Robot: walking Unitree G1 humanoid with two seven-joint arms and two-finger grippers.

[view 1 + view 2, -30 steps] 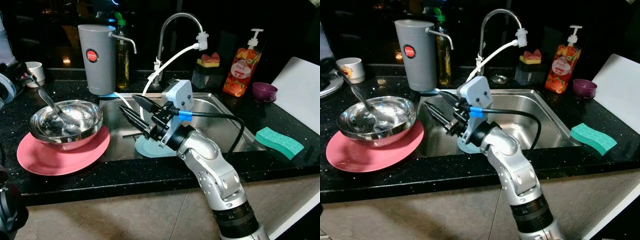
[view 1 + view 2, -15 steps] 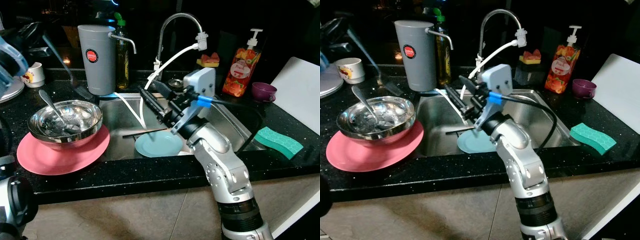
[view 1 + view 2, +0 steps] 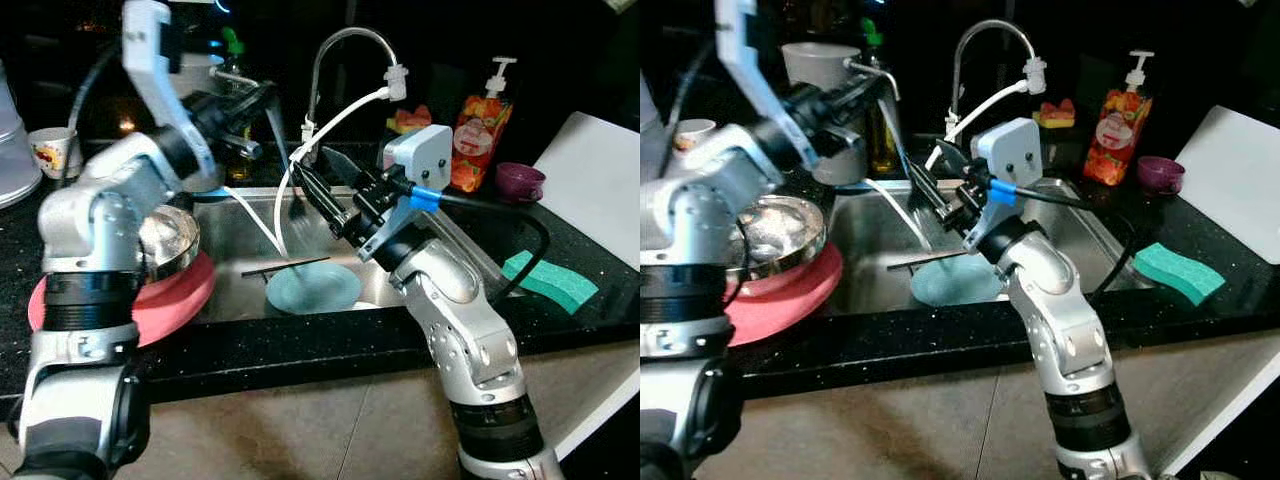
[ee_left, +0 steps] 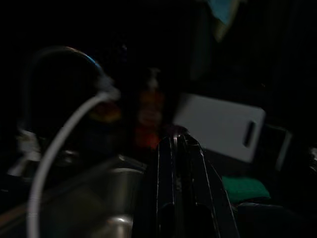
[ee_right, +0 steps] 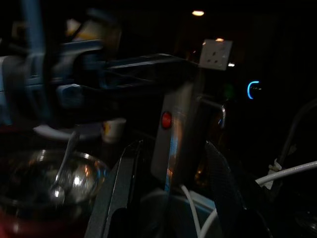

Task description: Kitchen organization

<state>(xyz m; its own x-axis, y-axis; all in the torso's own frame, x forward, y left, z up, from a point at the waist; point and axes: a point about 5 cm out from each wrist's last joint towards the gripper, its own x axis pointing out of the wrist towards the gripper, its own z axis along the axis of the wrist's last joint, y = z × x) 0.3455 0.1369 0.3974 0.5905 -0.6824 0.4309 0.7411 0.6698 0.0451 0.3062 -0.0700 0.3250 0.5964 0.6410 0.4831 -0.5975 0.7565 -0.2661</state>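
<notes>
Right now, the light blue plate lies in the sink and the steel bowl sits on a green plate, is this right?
Not quite. The light blue plate does lie in the sink, but the steel bowl sits on a pink plate, as the right eye view shows.

Both my arms reach over the sink [image 3: 1065, 205]; a light blue plate [image 3: 952, 281] lies inside, steel bowl [image 3: 780, 226] at left.

Your two head eyes are looking down and forward over the sink [image 3: 240, 235], sharing nearly everything. Your wrist cameras are peering closely along their own fingers: left toward the cutting board [image 4: 218, 126], right toward the grey water dispenser.
</notes>
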